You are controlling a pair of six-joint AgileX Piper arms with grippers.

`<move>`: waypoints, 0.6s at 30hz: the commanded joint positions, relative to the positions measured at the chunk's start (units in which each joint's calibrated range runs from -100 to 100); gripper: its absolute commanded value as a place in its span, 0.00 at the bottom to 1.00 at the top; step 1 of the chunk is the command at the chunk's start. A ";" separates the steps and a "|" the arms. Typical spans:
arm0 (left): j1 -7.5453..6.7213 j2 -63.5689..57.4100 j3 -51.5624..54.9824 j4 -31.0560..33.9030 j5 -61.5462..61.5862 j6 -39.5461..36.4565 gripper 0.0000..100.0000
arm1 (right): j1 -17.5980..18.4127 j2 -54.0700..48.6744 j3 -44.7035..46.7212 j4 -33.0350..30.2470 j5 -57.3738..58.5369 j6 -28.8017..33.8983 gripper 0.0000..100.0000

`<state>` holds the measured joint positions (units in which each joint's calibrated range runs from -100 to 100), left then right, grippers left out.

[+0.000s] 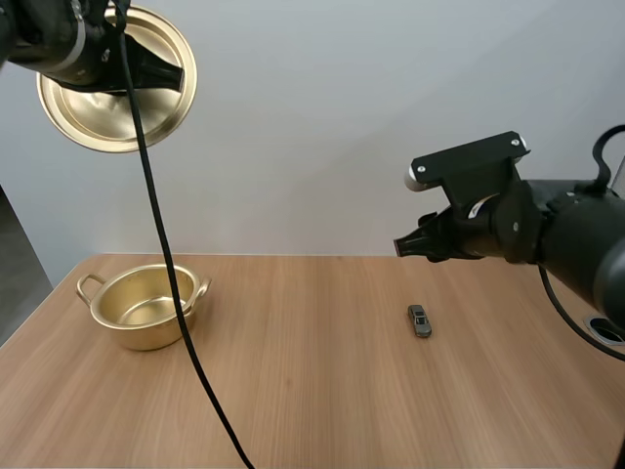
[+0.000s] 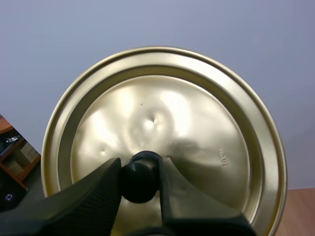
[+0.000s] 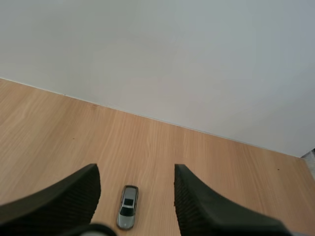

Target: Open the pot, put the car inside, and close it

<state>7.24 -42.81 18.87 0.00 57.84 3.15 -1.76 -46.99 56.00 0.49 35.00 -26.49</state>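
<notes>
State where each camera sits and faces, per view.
High: behind, above the bases, looking down at the table; left arm, right arm show.
Left wrist: on left arm, facing the lid; left pincer grips its knob.
Right wrist: on right arm, facing the car; open right pincer shows.
High and right wrist share the car.

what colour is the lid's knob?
Black knob on a gold lid; it shows best in the left wrist view.

The high camera overlooked the tabletop [image 1: 322, 391] from above. The left wrist camera faced the lid [image 2: 197, 123] closely. High and right wrist views shared the car [image 3: 127, 214].
</notes>
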 commanded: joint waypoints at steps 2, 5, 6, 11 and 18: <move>0.00 -2.35 0.01 0.00 -0.16 0.12 0.00 | 0.01 24.90 -2.69 0.31 0.01 0.53 0.77; 0.00 -3.53 0.01 0.00 0.00 0.12 0.00 | 0.01 26.98 -4.34 1.08 -0.33 0.52 0.77; 0.00 -4.06 0.01 0.00 0.00 -0.14 0.00 | 0.01 27.76 -5.02 1.37 -0.33 0.52 0.77; 0.00 -5.84 0.01 0.00 -0.18 -0.40 0.00 | 0.01 32.78 -6.46 1.35 0.13 0.56 0.77; 0.00 -6.30 0.01 0.00 -0.18 -0.30 0.00 | -0.61 38.35 -6.81 0.02 -2.59 0.56 0.77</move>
<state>7.24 -49.11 18.87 0.00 57.64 2.90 -2.20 -12.45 49.50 0.50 32.42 -25.93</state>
